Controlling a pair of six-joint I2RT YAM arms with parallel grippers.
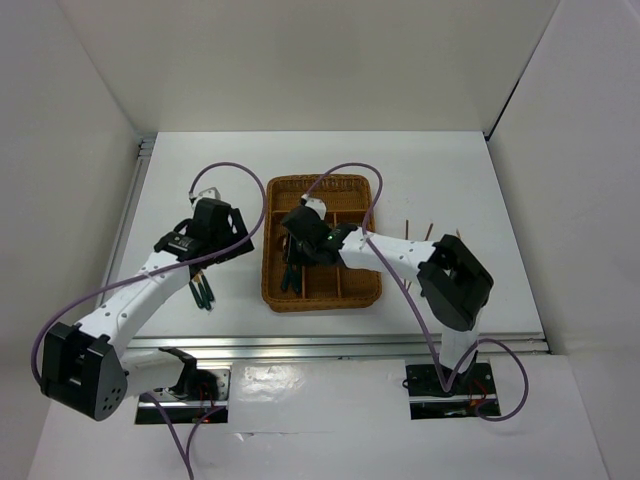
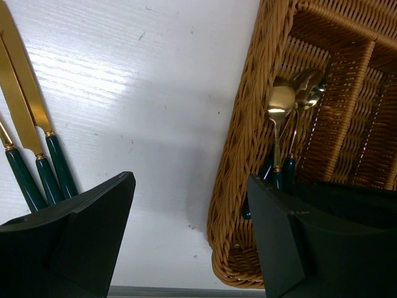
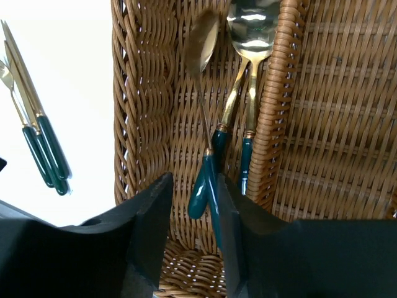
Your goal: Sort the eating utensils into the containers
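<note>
Loose knives [image 2: 32,93] lie on the table off to the outer side of the left gripper [image 2: 191,198], gold blades pointing away from it and dark green handles nearest its left finger. A further gold tip is seen beside them, possibly a fork. The left gripper is spread wide and nothing is held in it; only bare table and the tray's near edge are seen between its fingers. On its other side the wicker tray [image 2: 239,161] stands just beside the right finger.

Over the tray's outermost long slot the right gripper [image 3: 195,189] is held. Its fingers are opening around the green handle of a spoon [image 3: 201,49], which has been let go. The spoon's long axis runs straight ahead of the fingers, along the slot, with the bowl turned on edge at the far end. Two more spoons [image 3: 251,28] lie just beside it in the same slot and along the same line, so moving the gripper away is all that seems to be called for. Thin chopsticks [image 1: 407,228] lie on the table beyond the tray's far side, behind the right gripper and nearer to that arm.
</note>
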